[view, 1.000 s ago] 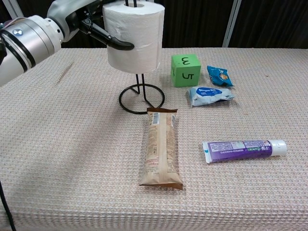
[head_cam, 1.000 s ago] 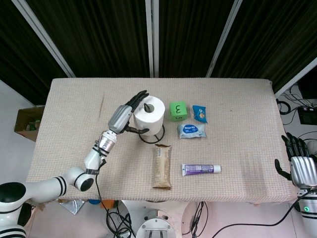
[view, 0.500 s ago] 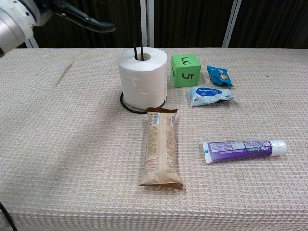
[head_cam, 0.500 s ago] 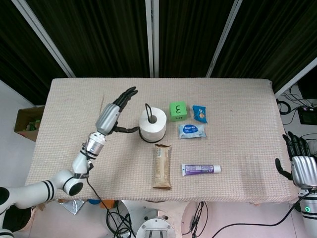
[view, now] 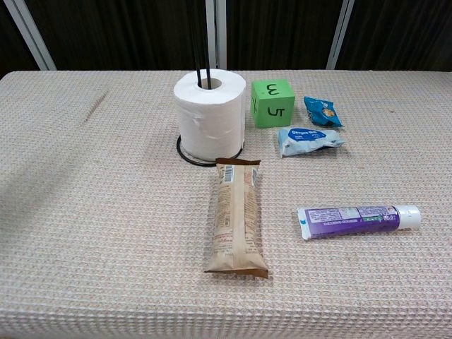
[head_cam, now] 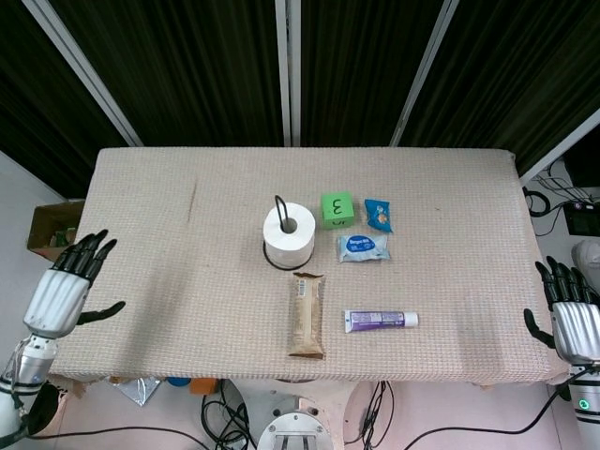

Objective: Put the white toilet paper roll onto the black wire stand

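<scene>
Now the white toilet paper roll (view: 210, 116) sits threaded on the black wire stand (view: 203, 42), whose upright rods rise through its core and whose ring base shows at its foot on the beige woven table (view: 106, 233). Well apart at the table's left edge, the left hand (head_cam: 62, 291) hangs with fingers spread, holding nothing. Off the right edge, the right hand (head_cam: 572, 317) is likewise spread and holds nothing. Just in front of the roll lies a brown snack bar wrapper (view: 238, 215).
</scene>
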Controlling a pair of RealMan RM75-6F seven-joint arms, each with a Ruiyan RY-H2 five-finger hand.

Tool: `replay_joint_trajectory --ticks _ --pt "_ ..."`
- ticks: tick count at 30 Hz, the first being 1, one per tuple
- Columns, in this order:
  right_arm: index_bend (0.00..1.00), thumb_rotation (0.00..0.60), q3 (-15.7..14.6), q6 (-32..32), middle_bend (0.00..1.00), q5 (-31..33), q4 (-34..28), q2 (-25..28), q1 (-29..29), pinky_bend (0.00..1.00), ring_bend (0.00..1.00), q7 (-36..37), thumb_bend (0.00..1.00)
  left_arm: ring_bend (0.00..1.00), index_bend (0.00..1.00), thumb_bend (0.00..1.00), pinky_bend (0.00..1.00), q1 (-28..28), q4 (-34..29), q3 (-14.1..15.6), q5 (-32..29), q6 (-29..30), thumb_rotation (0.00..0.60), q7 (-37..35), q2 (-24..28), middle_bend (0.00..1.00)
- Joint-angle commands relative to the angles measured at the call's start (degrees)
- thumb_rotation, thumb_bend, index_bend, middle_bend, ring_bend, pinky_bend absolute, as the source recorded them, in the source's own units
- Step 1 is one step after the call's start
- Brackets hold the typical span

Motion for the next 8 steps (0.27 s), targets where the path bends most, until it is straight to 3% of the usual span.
replay_joint_trajectory --ticks 1,8 --pt "0.0 0.6 -0.77 -2.93 0.0 2.84 -7.31 3.21 -1.06 0.0 0.0 -7.78 0.32 0.06 0.04 0.11 0.22 5.59 4.79 2.79 -1.34 3.1 0.423 -0.86 -0.37 0.01" --pt "0.0 0.6 -0.67 -2.86 0.0 3.08 -10.68 4.33 -1.36 0.0 0.0 -10.86 0.32 0.06 0.04 0.11 0.22 8.19 11.24 1.62 -2.07 3.44 0.424 -3.37 -2.93 0.01"
